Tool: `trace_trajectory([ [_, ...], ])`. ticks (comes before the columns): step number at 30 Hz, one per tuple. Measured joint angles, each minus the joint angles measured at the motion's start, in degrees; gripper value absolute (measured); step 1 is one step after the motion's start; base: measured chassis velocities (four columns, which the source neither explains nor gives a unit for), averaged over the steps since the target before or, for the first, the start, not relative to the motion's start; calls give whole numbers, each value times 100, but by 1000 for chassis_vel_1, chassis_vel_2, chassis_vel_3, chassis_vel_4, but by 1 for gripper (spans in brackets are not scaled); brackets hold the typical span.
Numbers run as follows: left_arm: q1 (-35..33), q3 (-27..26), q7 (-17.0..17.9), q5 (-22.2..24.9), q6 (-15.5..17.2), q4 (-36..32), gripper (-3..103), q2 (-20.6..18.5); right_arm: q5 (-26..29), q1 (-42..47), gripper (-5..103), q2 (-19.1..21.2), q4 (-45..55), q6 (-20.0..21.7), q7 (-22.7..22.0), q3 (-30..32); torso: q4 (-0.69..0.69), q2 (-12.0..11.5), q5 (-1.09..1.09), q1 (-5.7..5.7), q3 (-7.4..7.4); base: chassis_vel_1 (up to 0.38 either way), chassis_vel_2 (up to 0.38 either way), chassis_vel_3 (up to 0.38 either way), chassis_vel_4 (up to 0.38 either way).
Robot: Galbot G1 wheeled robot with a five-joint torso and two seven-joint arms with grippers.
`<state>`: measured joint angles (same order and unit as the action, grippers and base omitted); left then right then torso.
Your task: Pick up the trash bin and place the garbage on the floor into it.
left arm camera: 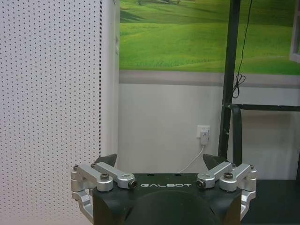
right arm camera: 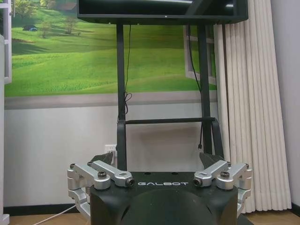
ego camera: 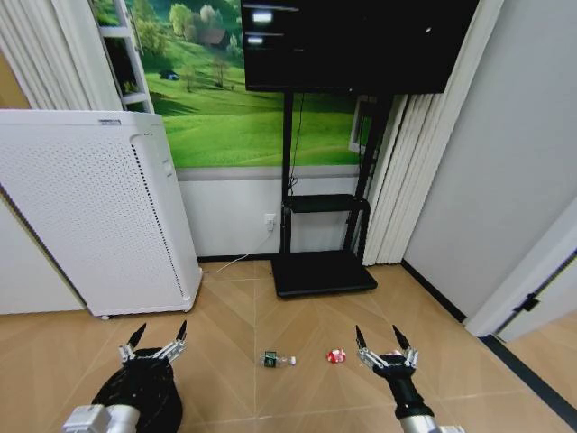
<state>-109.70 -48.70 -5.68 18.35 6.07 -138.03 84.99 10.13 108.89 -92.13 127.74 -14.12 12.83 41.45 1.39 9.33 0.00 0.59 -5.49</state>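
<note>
Left gripper [ego camera: 158, 338] fingers spread wide, empty, hovering just above trash bin [ego camera: 140, 397] on floor at robot's left. Right gripper [ego camera: 385, 345] likewise wide, empty, near red wrapper [ego camera: 336, 356]; bottle [ego camera: 278, 359] lies between grippers. Judged step: grasp bin. Lower left gripper onto near rim, pinch mesh wall squarely, lift straight.

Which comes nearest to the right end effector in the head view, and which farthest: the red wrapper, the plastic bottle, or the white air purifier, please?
From the right end effector, open and low on the right:
1. Red wrapper, on the floor just to its left.
2. Plastic bottle, farther left on the floor, mid-frame.
3. White air purifier, far left against the wall.
</note>
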Motion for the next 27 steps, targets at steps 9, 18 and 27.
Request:
trace_trajectory([
  [9,2,-44,-38,-6,-252,25,100,-11,-104,-37,100,0,-90,-147,-147,-29,0,-156,1,-34,122,-19,20,20,-20],
  [18,0,-108,-46,-129,-542,72,100,-5,-173,-35,100,0,-96,-194,-168,-36,0,-142,0,-39,106,-10,23,18,-21],
  [27,0,-197,-42,-252,-559,59,100,-35,-159,-12,100,0,-22,-62,-23,-18,0,-120,0,-33,89,0,0,0,0],
])
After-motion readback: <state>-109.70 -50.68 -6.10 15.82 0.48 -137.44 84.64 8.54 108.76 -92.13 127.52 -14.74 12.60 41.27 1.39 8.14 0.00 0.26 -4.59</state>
